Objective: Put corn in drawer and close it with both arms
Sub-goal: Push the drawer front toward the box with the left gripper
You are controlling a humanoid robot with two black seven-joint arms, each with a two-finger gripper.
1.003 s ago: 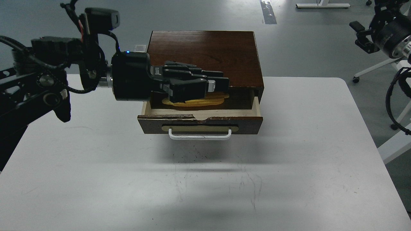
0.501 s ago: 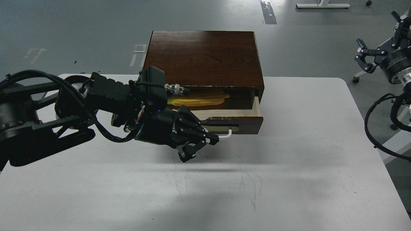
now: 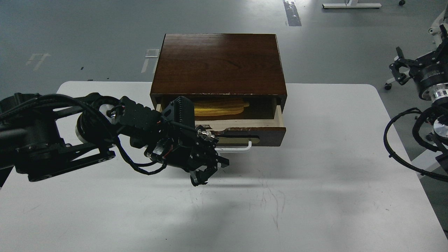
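Observation:
The dark brown drawer (image 3: 267,134) stands pulled out of the wooden box (image 3: 218,63), and its white bar handle (image 3: 241,148) is partly hidden by my left arm. The yellow corn (image 3: 220,106) lies inside the drawer on the pale wood, towards the left. My left gripper (image 3: 209,171) hangs in front of the drawer's left half, well above the table. Its fingers are closed and hold nothing. My right gripper (image 3: 399,64) is raised off the table's far right edge, open and empty.
The white table (image 3: 315,196) carries the box at its far middle edge. A plain grey floor lies beyond. My right arm's looping black cables (image 3: 402,140) hang past the table's right edge.
My left gripper left the corn in the drawer, swung down in front of the drawer and settled lower and nearer. My right gripper drifted slightly down and right.

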